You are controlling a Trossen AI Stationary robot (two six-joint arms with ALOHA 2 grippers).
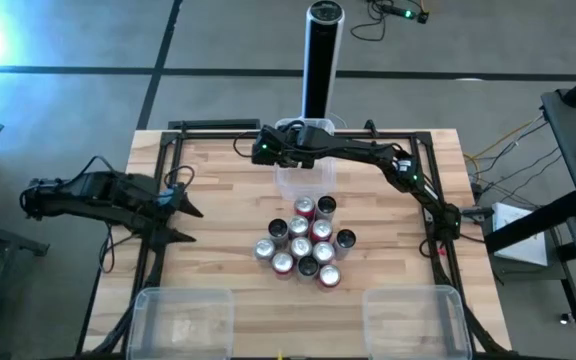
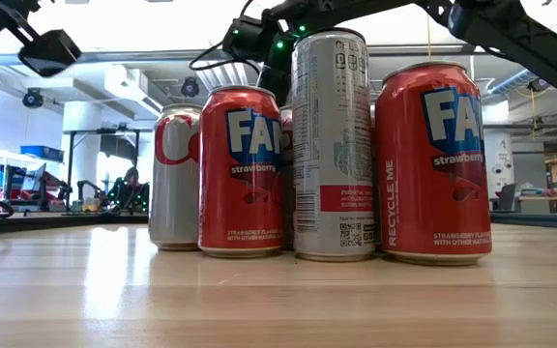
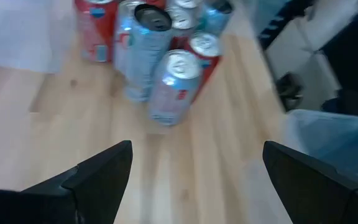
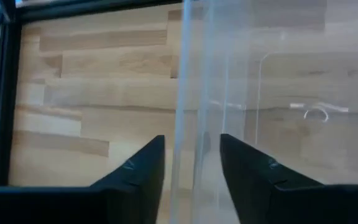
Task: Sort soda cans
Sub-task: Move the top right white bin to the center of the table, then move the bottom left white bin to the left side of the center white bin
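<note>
Several soda cans (image 1: 303,240), red, silver and black, stand upright in a tight cluster on the wooden table's middle; the low view shows red cans (image 2: 242,169) and a taller silver can (image 2: 332,145). My left gripper (image 1: 186,222) is open and empty at the table's left side, pointing at the cans (image 3: 166,68). My right gripper (image 1: 271,152) reaches over the far side and points down at a clear bin (image 1: 303,178). Its open fingers (image 4: 145,171) stand on either side of the bin's clear wall (image 4: 190,124). My right gripper's fingers straddle the clear bin's upright wall (image 4: 188,162) from above, one inside the bin and one outside. Bare wood shows between the wall and one finger. I cannot tell whether the other finger touches the wall.
Two more clear bins stand at the near edge, one left (image 1: 183,318) and one right (image 1: 415,315). A tall black-and-silver post (image 1: 321,60) stands behind the table's far edge. A black frame (image 1: 158,200) runs along the table's sides.
</note>
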